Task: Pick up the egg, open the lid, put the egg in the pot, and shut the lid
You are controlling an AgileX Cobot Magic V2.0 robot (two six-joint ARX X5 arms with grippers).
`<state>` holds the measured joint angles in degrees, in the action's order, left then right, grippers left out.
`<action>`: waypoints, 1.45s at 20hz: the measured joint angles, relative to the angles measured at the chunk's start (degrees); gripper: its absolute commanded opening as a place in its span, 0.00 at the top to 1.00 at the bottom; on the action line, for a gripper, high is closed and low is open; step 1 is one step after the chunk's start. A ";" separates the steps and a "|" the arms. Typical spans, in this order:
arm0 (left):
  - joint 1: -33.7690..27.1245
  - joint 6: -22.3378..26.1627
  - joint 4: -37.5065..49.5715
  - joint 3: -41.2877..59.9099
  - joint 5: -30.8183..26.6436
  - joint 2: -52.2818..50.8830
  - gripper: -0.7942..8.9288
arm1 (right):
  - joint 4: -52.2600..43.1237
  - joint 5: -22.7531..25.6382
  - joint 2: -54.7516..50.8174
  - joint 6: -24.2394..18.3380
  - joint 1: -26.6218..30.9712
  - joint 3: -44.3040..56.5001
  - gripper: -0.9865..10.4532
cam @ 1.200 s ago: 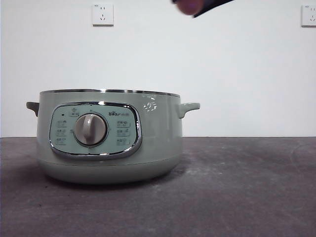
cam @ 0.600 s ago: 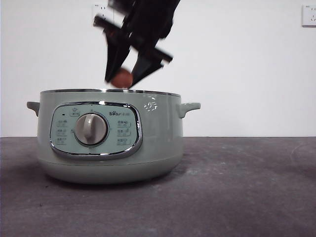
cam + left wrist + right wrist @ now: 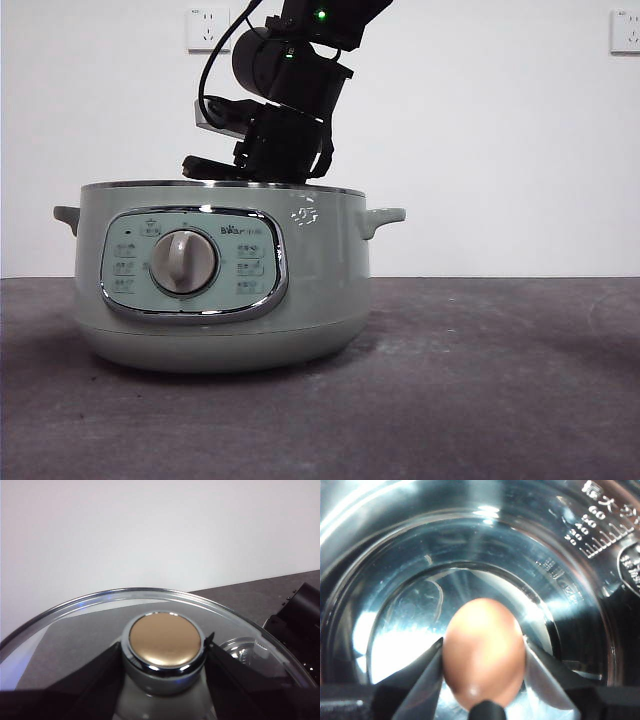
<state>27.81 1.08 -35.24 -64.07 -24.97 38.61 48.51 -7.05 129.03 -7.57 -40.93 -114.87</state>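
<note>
The pale green pot [image 3: 220,290] stands at the left of the table, with no lid on it. My right arm [image 3: 285,100] reaches down into it from above, and the rim hides its jaws in the front view. In the right wrist view my right gripper [image 3: 484,647] is shut on the reddish-brown egg [image 3: 484,655], held inside the shiny steel bowl of the pot [image 3: 470,545]. My left gripper [image 3: 162,650] is shut on the knob [image 3: 165,640] of the glass lid [image 3: 80,625], which is out of the front view.
The dark table [image 3: 480,380] stretches to the right of the pot. Two wall sockets [image 3: 208,28] [image 3: 625,30] sit on the white wall behind. A black part of the other arm [image 3: 300,615] shows beside the lid in the left wrist view.
My right gripper has come down from the top of the picture with the egg and gone below the pot's rim. The pot has not moved.
</note>
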 measured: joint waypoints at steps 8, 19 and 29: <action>0.00 0.00 -0.39 0.00 0.02 1.68 0.93 | -0.31 -0.02 0.04 -0.35 -0.66 0.00 0.58; 0.00 0.00 7.58 0.00 12.22 13.03 0.93 | 10.56 17.73 -24.63 3.65 0.87 -0.09 0.58; 0.37 -2.56 16.70 0.00 23.91 32.33 0.93 | 17.14 18.03 -40.57 7.34 5.60 -0.20 0.59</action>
<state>28.18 -1.48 -18.55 -64.07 -1.06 70.94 65.65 10.98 88.47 -0.23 -35.33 -115.07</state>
